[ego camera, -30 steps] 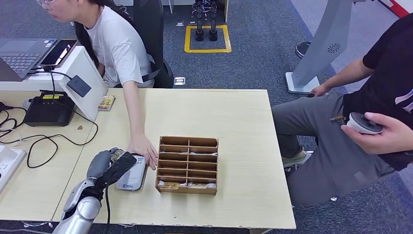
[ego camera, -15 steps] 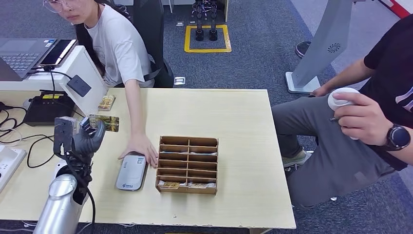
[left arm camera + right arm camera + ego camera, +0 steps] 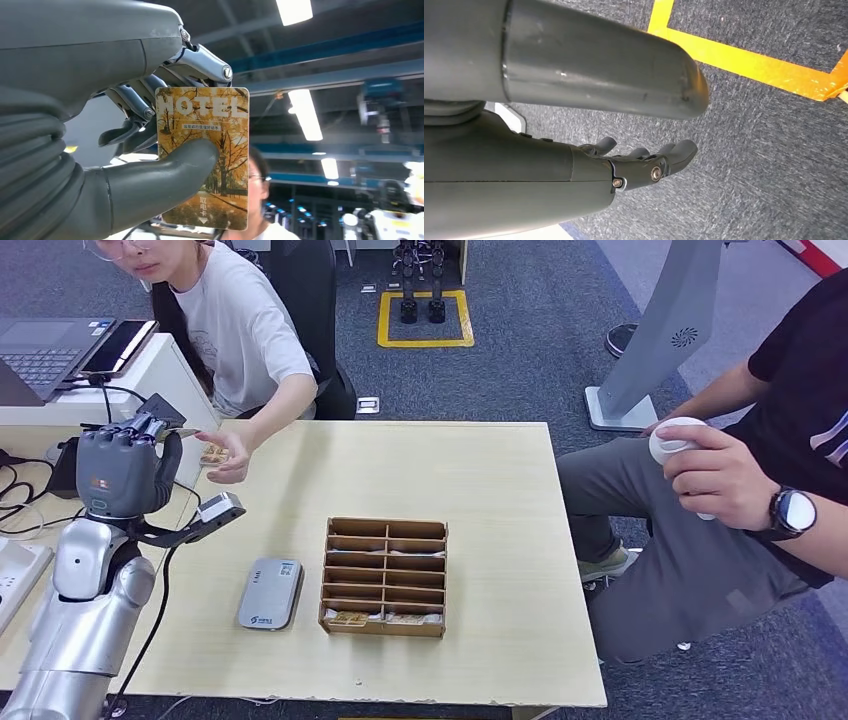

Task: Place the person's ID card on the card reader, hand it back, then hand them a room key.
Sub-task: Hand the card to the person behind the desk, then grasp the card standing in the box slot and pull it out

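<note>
While the left hand (image 3: 122,472) was raised over the table's left side, it pinched a card (image 3: 204,155) between thumb and fingers; the left wrist view showed the card's face w/ an autumn-tree picture in orange and gold, "HOTEL" in large pale letters across the top, a small line of Chinese text under that (too small to read) and more Chinese characters w/ a down arrow near the lower edge. From the head view the card (image 3: 183,433) appeared edge-on at the fingertips, pointed toward the person's hand (image 3: 228,455), which reached in palm-open just beside it, apart from it as far as could be told. The grey card reader (image 3: 270,593) lay flat on the table (image 3: 480,480), w/ a small blue logo near its front edge, not legible, just left of the wooden compartment box (image 3: 386,578), which held a few cards in its front slots. Another card (image 3: 214,452) sat on the table near the person's hand. Right hand (image 3: 644,160) hung over grey carpet w/ yellow tape (image 3: 744,62), fingers loosely curled, holding nothing. A second person (image 3: 770,470) sat at right holding a white device (image 3: 672,438).
</note>
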You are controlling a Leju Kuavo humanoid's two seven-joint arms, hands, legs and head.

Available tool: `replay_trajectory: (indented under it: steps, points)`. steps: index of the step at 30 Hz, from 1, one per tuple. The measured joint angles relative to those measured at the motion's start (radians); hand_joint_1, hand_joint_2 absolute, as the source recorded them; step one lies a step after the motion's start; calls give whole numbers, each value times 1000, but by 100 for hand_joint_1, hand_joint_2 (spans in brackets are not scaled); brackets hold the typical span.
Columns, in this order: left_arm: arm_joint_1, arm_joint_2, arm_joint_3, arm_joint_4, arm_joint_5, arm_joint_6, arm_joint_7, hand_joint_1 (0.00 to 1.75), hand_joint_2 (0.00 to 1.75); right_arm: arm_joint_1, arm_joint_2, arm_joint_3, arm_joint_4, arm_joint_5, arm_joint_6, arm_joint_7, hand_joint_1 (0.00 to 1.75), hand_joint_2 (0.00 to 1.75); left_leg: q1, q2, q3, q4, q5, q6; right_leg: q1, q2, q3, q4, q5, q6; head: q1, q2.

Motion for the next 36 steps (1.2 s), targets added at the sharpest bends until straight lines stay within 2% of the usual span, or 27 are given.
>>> replay_trajectory:
  steps: [14,18,21,23,28,30,33,36]
  points:
    - [-25,33,-34,61,1,3,32,175,175,-3,0,25,-8,1,0,8,0,0,0,0,-2,0,0,0,0,0,-1,0,0,0,0,0]
    - [-24,33,-43,65,73,-23,20,0,175,-6,0,31,-10,1,0,8,0,0,0,0,-3,0,0,0,0,0,-3,0,0,0,0,0]
    - [-24,33,-45,65,145,-59,1,0,175,-7,0,34,-10,0,0,8,0,0,0,0,-3,0,0,0,0,0,-3,0,0,0,0,0]
    - [-21,32,-45,60,219,-118,-12,0,175,-7,0,35,-10,-6,-3,6,0,0,0,0,-4,0,0,0,0,0,-3,0,0,0,0,0]
    - [25,29,-46,-17,455,-456,-50,0,175,-1,0,35,-6,-38,-14,-10,0,0,0,0,-4,0,0,0,0,0,-3,0,0,0,0,0]
    - [64,36,-48,-75,494,-543,-67,0,175,5,0,35,-2,-49,-16,-15,0,0,0,0,-4,0,0,0,0,1,-4,0,0,0,0,0]
    - [123,51,-62,-168,530,-613,-87,0,175,13,0,35,5,-62,-17,-24,0,0,0,0,-5,0,0,0,0,0,-5,0,0,0,0,0]
    - [161,61,-73,-232,539,-632,-91,0,175,16,0,35,9,-65,-17,-28,0,0,0,0,-5,0,0,0,0,0,-5,0,0,0,0,0]
